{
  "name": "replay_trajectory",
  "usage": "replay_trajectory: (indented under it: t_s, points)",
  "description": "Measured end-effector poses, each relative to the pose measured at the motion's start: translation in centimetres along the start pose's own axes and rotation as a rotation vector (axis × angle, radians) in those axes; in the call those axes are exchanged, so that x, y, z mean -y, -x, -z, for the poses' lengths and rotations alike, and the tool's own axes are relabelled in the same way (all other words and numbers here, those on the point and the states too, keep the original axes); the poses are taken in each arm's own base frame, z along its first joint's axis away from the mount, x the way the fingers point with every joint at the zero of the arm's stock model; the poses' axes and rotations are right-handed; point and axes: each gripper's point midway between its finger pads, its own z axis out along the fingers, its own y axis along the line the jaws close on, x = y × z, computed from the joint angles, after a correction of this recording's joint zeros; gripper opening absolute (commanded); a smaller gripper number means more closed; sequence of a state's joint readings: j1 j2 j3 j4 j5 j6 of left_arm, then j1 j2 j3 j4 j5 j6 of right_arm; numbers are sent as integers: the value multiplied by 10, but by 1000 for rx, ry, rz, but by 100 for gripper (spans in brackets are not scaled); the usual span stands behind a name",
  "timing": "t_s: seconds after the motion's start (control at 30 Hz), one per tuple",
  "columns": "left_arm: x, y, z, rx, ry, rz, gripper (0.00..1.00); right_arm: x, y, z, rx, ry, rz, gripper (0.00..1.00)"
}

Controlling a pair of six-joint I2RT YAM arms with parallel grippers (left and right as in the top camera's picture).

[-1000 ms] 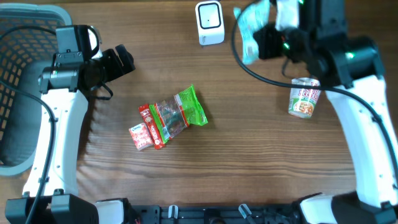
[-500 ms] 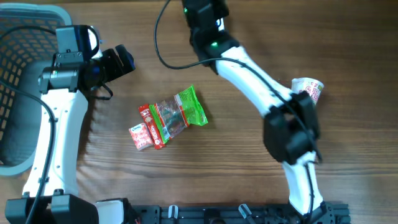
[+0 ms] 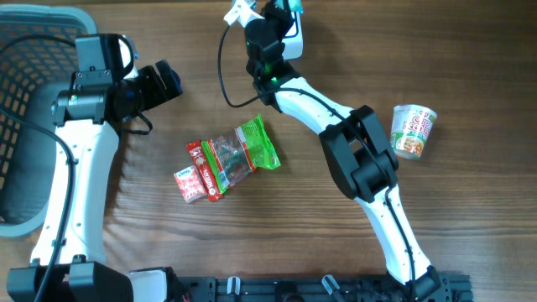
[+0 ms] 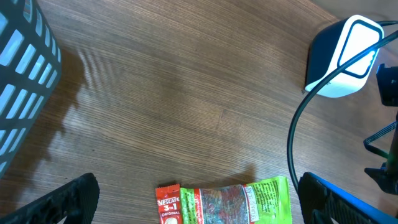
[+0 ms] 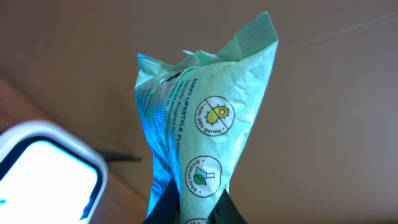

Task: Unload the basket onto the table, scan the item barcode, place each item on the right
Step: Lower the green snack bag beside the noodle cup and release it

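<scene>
The left arm [image 3: 74, 180] has long white shells and black joints, and a black cable [image 3: 60, 220] runs along it. The right arm [image 3: 390, 222] is built the same way, with white rounded shells, a bulky black joint [image 3: 362, 161], a thin cable [image 3: 225, 80] and a small green light [image 3: 270, 62]. The left fingers [image 4: 65, 202] are black, and one has a blue edge.

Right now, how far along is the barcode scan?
Done: the right hand grips a mint-green packet, lifted off the table. In hand: presenting it beside the white scanner; no barcode shows. Left: the green snack packet and cup noodles lie on the table, apart from the scanner.
</scene>
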State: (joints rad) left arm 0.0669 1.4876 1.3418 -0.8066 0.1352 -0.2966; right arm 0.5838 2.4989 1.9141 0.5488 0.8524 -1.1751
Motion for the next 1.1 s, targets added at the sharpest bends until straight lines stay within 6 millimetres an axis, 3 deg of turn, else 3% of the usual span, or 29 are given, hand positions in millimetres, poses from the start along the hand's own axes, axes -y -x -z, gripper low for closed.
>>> replay_trajectory:
  t_s: [0.1,0.17,0.27,0.33,0.43,0.5,0.57,0.67,0.77,0.83,0.87,0.9,1.03,1.1]
  points:
    - [0,0,0,1,1,0,100,-19,-15,6,-63,133,98,4]
    - [0,0,0,0,0,0,100,-16,-22,17,-94,238,95,4]
    - [0,0,0,0,0,0,100,33,-24,50,-122,386,-85,4]
    - [0,0,0,1,0,0,100,78,-36,85,-159,514,-220,4]
    - [0,0,0,0,0,0,100,129,-59,129,-216,671,-419,4]
    - [0,0,0,1,0,0,100,133,-84,154,-308,801,-479,4]
    - [0,0,0,0,0,0,100,113,-116,173,-453,933,-513,4]
    - [0,0,0,0,0,0,100,64,-163,187,-667,1047,-533,4]
    - [0,0,0,-1,0,0,100,10,-204,189,-818,1070,-605,4]
    - [0,0,0,0,0,0,100,-15,-225,191,-882,1061,-654,6]
    - [0,0,0,0,0,0,100,-29,-238,192,-911,1054,-675,42]
    - [0,0,0,-1,0,0,100,-39,-249,196,-938,1051,-683,60]
    - [0,0,0,0,0,0,100,-55,-267,207,-990,1053,-685,83]
    - [0,0,0,-1,0,0,100,-56,-266,205,-985,1047,-694,85]
